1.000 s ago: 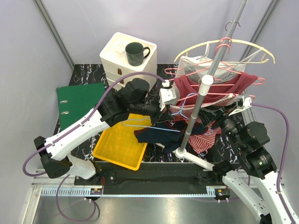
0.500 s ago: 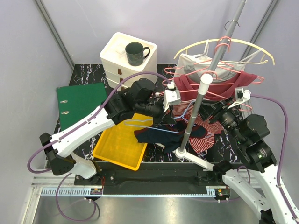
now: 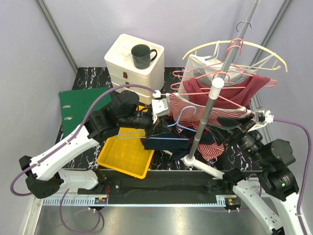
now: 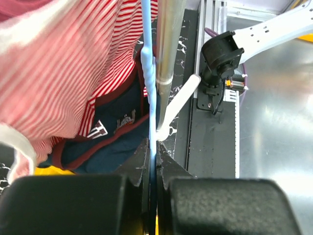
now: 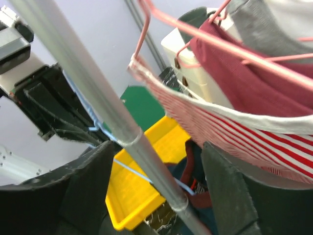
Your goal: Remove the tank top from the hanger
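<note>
A red-and-white striped tank top (image 3: 205, 105) (image 4: 63, 63) (image 5: 230, 127) hangs from a pink hanger on the rack. A thin light blue hanger (image 3: 182, 113) (image 4: 148, 73) (image 5: 132, 169) is bare. My left gripper (image 3: 157, 110) (image 4: 152, 147) is shut on the blue hanger's wire, left of the pole. Open and holding nothing, my right gripper (image 3: 230, 122) (image 5: 159, 171) sits to the right, just under the striped cloth, with the pole seen between its fingers. A navy garment with maroon trim (image 3: 164, 143) (image 4: 107, 132) lies below.
A metal rack pole (image 3: 205, 117) rises mid-table, carrying pink and cream hangers with a maroon garment (image 3: 230, 88). A yellow tray (image 3: 124, 152) lies under the left arm. A green binder (image 3: 80, 105) is at left. A white drawer box (image 3: 122, 68) with a dark mug (image 3: 142, 55) stands behind.
The left arm drew back to the left with the blue hanger. The striped tank top stayed hanging on the rack. The right gripper backed off to the right and opened wider.
</note>
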Controlling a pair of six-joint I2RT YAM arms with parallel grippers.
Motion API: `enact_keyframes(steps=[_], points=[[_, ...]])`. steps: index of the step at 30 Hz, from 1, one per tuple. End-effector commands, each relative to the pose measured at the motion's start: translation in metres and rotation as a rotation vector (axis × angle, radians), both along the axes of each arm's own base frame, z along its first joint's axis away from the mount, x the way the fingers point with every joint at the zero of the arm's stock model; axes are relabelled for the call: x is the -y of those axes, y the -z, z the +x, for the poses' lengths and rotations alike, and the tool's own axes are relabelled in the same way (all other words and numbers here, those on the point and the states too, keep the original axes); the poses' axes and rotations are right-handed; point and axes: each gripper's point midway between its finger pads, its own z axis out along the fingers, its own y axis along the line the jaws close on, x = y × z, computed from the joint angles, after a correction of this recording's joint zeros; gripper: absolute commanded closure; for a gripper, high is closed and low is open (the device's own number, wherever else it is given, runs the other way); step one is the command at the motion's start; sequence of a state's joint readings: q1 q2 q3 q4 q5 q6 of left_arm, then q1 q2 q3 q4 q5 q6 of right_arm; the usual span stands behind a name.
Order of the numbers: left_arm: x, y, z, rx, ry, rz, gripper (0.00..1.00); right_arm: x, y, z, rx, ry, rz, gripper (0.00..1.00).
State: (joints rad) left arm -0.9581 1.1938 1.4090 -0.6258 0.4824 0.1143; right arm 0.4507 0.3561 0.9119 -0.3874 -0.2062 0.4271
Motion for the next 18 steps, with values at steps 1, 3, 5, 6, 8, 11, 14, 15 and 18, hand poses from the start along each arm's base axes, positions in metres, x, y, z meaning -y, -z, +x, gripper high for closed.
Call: enact_keyframes(steps=[1, 3, 5, 6, 8, 11, 14, 15, 18], points=[[0.002, -0.014, -0.003, 0.017, 0.001, -0.089, 1.0, -0.01, 0.024, -0.012, -0.062, -0.087, -0.059, 0.25], [0.001, -0.013, -0.003, 0.014, -0.006, -0.091, 1.0, -0.01, 0.037, -0.013, -0.112, -0.089, -0.073, 0.32], [-0.002, -0.017, -0.001, 0.019, -0.028, -0.098, 1.0, -0.002, 0.05, -0.01, -0.169, -0.036, -0.071, 0.35], [-0.004, -0.019, 0.001, 0.021, -0.046, -0.103, 1.0, 0.001, 0.058, -0.008, -0.206, -0.009, -0.055, 0.4], [-0.011, -0.026, 0.006, 0.03, -0.108, -0.12, 1.0, 0.019, 0.071, -0.004, -0.267, 0.105, -0.021, 0.44], [-0.021, -0.035, 0.011, 0.042, -0.175, -0.149, 1.0, 0.037, 0.088, -0.003, -0.348, 0.219, 0.059, 0.44], [-0.029, -0.039, 0.009, 0.019, -0.214, -0.171, 1.0, 0.044, 0.097, -0.004, -0.37, 0.255, 0.062, 0.44], [-0.031, -0.037, 0.01, 0.01, -0.227, -0.168, 1.0, 0.045, 0.1, -0.003, -0.383, 0.264, 0.061, 0.44], [-0.047, -0.035, 0.012, -0.018, -0.313, -0.17, 1.0, 0.048, 0.108, -0.004, -0.416, 0.282, 0.049, 0.42]])
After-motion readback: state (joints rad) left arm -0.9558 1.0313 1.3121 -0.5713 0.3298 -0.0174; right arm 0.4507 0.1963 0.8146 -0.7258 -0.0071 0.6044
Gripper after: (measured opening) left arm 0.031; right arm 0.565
